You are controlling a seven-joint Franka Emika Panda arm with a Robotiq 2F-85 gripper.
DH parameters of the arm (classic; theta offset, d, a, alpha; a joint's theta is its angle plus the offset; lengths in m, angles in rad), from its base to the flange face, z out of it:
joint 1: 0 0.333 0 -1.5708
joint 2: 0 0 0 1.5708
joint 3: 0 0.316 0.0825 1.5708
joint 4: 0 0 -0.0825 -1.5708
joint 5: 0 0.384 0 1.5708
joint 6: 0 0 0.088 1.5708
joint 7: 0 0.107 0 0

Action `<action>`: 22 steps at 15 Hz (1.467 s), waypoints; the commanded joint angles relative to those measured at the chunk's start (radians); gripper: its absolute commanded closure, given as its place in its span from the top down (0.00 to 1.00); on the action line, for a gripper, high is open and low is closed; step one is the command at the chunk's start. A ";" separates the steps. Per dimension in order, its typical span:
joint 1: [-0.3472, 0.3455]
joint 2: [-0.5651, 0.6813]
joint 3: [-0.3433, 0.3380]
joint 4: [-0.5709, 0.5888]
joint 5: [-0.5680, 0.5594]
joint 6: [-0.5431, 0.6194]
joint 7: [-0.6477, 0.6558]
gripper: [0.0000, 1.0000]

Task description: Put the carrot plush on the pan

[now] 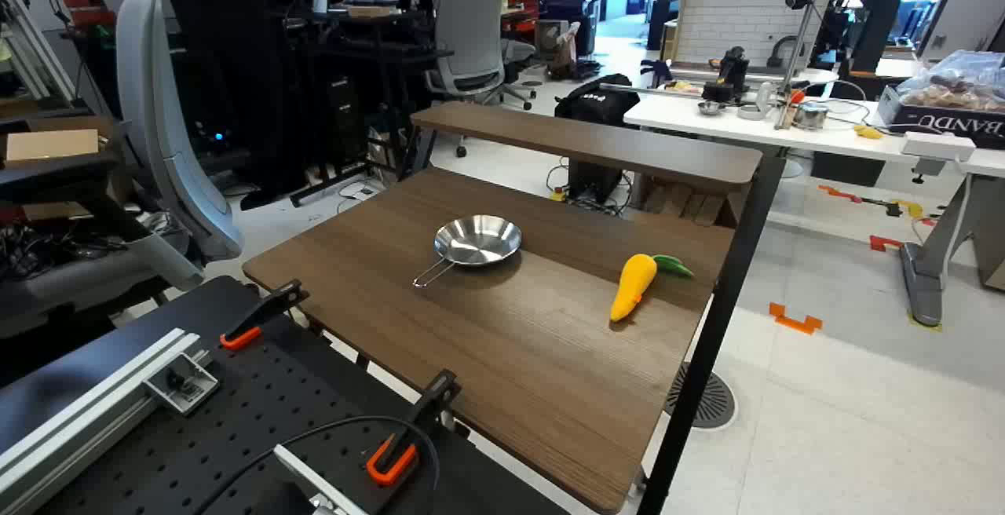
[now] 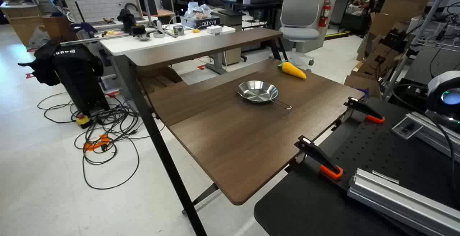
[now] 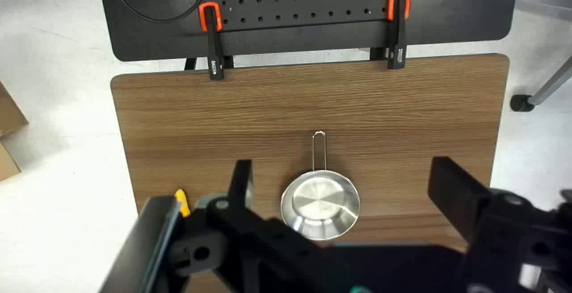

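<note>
The carrot plush (image 1: 634, 287) lies on the brown table, orange-yellow with a green tuft. It also shows in an exterior view (image 2: 294, 71) near the table's side edge. In the wrist view only its yellow tip (image 3: 182, 202) shows; my gripper hides the rest. The shiny silver pan (image 1: 477, 242) lies flat on the table, apart from the carrot, and also shows in an exterior view (image 2: 258, 92). In the wrist view the pan (image 3: 320, 201) lies below and between my fingers, its thin handle toward the black table. My gripper (image 3: 343, 162) is open, empty and high above the table.
Two orange-and-black clamps (image 1: 392, 460) (image 2: 330, 171) grip the black perforated table (image 3: 295, 11) beside the brown table (image 3: 393, 105). A raised brown shelf (image 1: 589, 142) runs along the brown table's far side. Black legs (image 1: 699, 350) carry the shelf.
</note>
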 commanded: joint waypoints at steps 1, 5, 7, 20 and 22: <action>-0.011 0.000 0.010 0.002 0.006 -0.002 -0.005 1.00; -0.012 0.001 0.009 0.004 0.006 -0.002 -0.005 1.00; -0.015 0.007 0.011 0.006 0.000 0.001 -0.001 1.00; -0.114 0.175 -0.014 -0.019 -0.112 0.175 0.031 1.00; -0.136 0.245 -0.022 -0.010 -0.126 0.223 0.046 1.00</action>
